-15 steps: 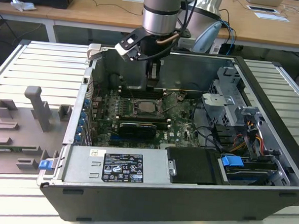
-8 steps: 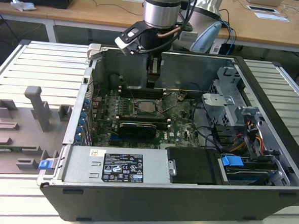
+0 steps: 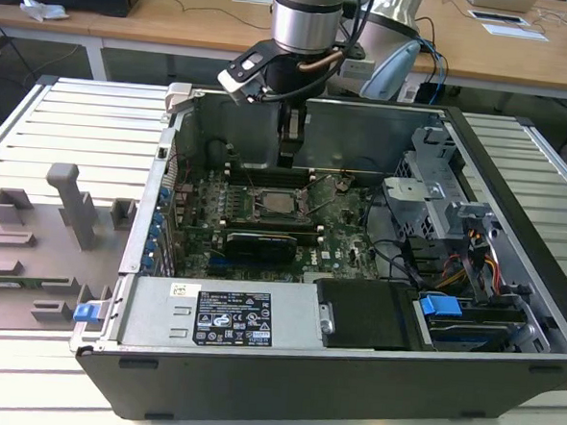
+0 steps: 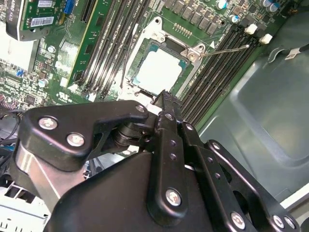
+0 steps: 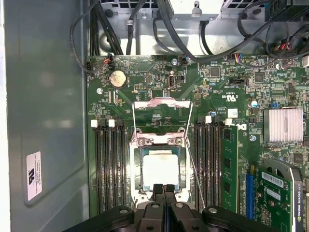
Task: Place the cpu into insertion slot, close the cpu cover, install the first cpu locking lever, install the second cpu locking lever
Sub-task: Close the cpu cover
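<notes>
Hovering above one edge of the insertion slot (image 5: 136, 180), the end effector (image 5: 164, 189) has its fingers pressed together and pinches nothing. The cpu (image 5: 159, 168) sits in the slot, directly beyond the fingertips, and the seam between the fingers lines up with its centreline. The cpu cover (image 5: 159, 141) appears to stand open beyond the chip (metal top left bare). In the second wrist view, a thin locking lever (image 4: 227, 48) angles away from a socket corner across the memory slots (image 4: 219, 63), and is judged unlatched.
</notes>
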You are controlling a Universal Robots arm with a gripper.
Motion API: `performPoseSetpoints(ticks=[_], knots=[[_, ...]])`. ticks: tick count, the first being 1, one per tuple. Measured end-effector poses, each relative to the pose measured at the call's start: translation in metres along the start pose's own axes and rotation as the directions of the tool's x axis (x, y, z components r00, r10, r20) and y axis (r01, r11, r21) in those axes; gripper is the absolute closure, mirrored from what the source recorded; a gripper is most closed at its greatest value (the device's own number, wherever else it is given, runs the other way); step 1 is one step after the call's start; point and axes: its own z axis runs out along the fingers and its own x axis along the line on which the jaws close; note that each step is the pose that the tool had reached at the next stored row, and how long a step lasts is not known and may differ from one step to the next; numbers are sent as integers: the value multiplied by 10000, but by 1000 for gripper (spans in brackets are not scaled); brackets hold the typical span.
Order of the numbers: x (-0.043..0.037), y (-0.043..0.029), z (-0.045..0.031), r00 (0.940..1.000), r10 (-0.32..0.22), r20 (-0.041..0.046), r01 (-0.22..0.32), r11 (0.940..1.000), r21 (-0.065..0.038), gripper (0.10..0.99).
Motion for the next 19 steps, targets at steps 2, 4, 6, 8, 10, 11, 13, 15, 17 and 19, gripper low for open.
performPoseSetpoints(ticks=[2, 4, 6, 8, 10, 11, 13, 15, 17, 19], knots=[[0, 16, -1, 10000, -1, 2, 1, 10000, 1, 980], [2, 80, 0, 10000, 1, 0, -1, 10000, 0, 980], [4, 143, 0, 10000, -1, 1, 1, 10000, 1, 980], [6, 212, 0, 10000, 2, 0, -2, 10000, 2, 980], [9, 347, 0, 10000, -1, 1, 1, 10000, 9, 980], [11, 394, 0, 10000, 0, 0, 0, 10000, 10, 980], [14, 511, 0, 10000, 1, 1, -1, 10000, 14, 980], [20, 669, 1, 10000, -2, 1, 2, 10000, 24, 980], [23, 751, 0, 10000, -2, 2, 2, 10000, 33, 980], [30, 926, 1, 10000, -3, 3, 3, 10000, 59, 980]])
